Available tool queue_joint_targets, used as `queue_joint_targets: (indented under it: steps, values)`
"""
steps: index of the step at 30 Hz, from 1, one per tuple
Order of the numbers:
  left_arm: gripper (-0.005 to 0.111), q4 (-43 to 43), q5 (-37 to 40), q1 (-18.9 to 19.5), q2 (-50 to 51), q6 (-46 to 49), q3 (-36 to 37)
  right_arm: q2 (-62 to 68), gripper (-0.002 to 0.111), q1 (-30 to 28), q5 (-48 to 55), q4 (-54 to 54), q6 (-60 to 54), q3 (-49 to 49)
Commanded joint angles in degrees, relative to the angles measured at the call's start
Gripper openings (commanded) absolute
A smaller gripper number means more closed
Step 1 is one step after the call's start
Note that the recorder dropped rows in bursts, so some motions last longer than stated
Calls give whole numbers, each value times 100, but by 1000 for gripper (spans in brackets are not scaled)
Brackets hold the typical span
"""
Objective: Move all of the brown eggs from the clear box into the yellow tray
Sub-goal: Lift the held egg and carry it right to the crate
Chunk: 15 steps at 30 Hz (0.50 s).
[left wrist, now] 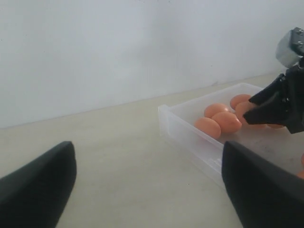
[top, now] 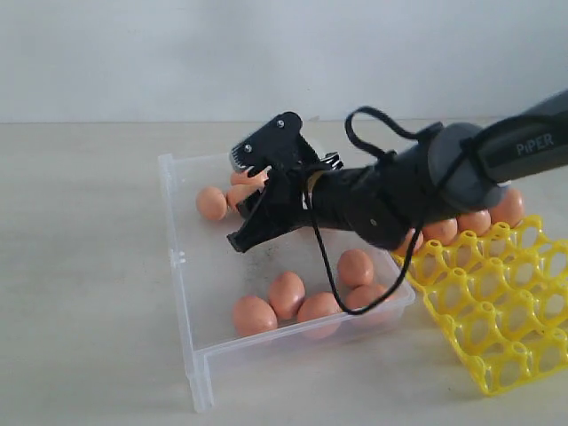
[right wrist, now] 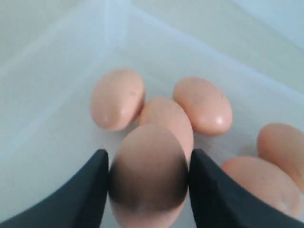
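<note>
The clear box (top: 182, 266) rests on the counter (top: 89, 311), with the yellow tray (top: 497, 311) just beside its right end. The brown eggs (top: 287, 295) are split between both containers. In the exterior view, 5 eggs lie in a loose cluster on the box floor against the near wall. A second group occupies the far left corner of the box. The far row of tray cups holds 4 eggs (top: 475, 222), partly hidden behind the arm; the nearer cups show only yellow lattice. The right claw (top: 251, 191) reaches across into the far left corner of the box and is clenched on the gripped egg (right wrist: 148, 175), with 1 dark finger (right wrist: 90, 190) pressed against each side of the shell. The right wrist view shows 5 more eggs on the box floor around the gripped egg: 3 beyond it and 2 to one side. The gripped egg is clear of the floor. The left claw (left wrist: 147, 190) is released, its jaws spread wide with nothing between them, positioned over bare counter just outside the box's end wall.
</note>
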Motion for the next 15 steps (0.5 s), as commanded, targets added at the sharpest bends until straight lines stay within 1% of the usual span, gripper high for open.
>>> queue_joint_targets:
  steps: [1,3,5,9,15]
  values:
    - [78,-38,-43,-37,-22,-45,23,-30,0,-70,-3016,79,41,984]
    - [78,-38,-43,-37,-22,-45,23,-30,0,-110,-4072,240,151,1288]
    - [78,-38,-43,-37,-22,-45,23,-30,0,-184,-4891,283,372,1574]
    - [78,-38,-43,-37,-22,-45,23,-117,0,-293,-4937,363,783,1923]
    - [78,-38,-43,-37,-22,-45,23,-449,0,-297,-4937,537,769,2440]
